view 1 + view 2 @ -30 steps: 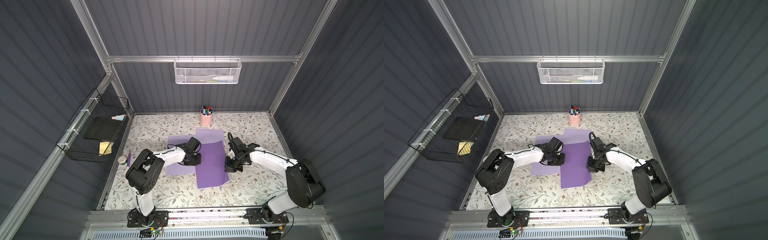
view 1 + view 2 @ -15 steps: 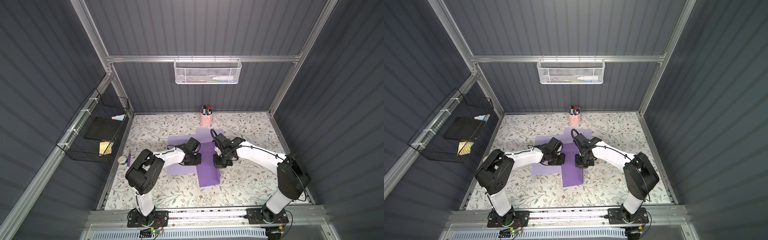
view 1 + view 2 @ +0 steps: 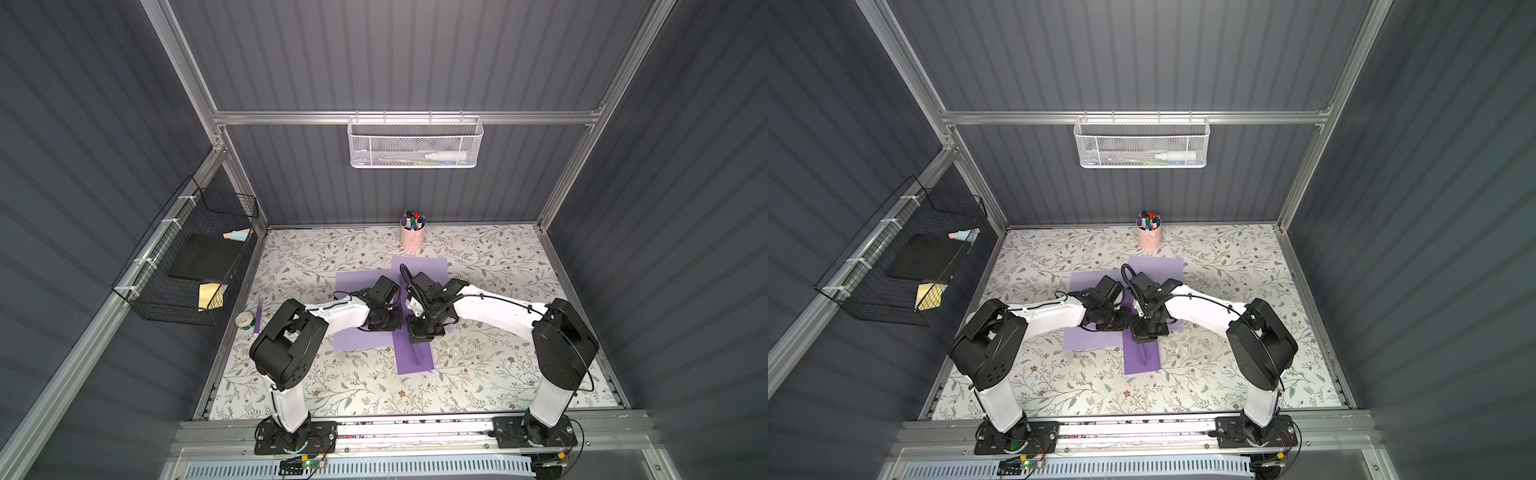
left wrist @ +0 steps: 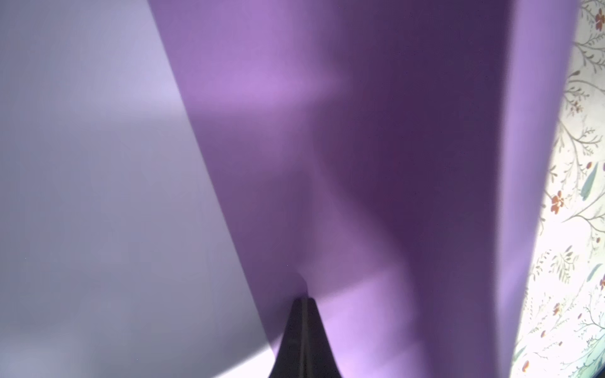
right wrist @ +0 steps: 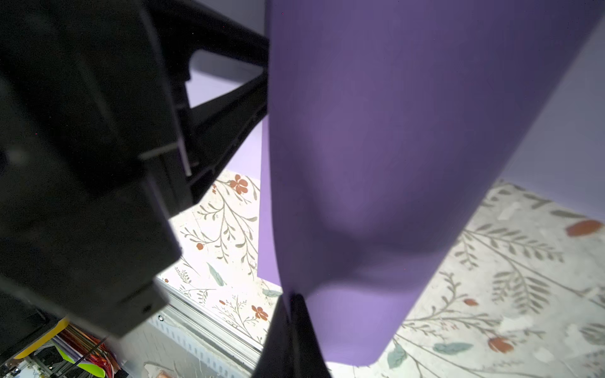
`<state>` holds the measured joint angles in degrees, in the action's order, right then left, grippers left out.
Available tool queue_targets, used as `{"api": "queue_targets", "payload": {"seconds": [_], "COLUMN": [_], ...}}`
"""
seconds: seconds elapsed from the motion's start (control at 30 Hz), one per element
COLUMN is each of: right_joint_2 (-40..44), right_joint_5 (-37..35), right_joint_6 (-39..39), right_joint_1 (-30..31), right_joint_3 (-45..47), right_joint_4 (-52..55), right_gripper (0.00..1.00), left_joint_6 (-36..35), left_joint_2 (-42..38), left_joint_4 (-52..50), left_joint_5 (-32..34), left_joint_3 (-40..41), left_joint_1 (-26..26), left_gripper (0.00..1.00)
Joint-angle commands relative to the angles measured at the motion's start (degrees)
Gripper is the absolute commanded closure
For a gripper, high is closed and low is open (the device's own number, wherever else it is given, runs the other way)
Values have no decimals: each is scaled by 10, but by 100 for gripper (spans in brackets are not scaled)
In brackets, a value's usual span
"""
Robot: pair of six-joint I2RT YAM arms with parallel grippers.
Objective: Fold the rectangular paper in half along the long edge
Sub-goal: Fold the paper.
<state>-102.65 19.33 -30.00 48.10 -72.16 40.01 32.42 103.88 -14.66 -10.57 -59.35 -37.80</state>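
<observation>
fold underway | right jaws clamp paper [image 3: 409,361] long edge to swing it over | left jaws pinch opposite edge as anchor

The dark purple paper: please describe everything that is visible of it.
The dark purple paper is a thin, matte, rectangular sheet lying front to back on the floral table, across a paler lavender sheet. It is partly folded: one long side curves up and over, pinched in the shut right gripper. The shut left gripper appears to press it near the opposite long edge.
</observation>
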Motion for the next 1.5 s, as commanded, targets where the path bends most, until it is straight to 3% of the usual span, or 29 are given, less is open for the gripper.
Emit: {"api": "queue_targets", "payload": {"seconds": [0.0,1.0,1.47], "right_joint_2": [-17,-40,-92], "right_joint_5": [30,100,128], "right_joint_6": [-1,-56,-59], "right_joint_1": [1,-32,-32], "right_joint_3": [14,63,77], "right_joint_4": [-22,-166,-170], "right_gripper": [100,100,100], "left_joint_6": [3,7,11], "left_joint_2": [4,-3,-20], "left_joint_4": [-54,-64,-71], "left_joint_5": [22,36,42], "left_joint_3": [23,25,-11], "left_joint_1": [-3,-3,-2], "left_gripper": [100,100,100]}}
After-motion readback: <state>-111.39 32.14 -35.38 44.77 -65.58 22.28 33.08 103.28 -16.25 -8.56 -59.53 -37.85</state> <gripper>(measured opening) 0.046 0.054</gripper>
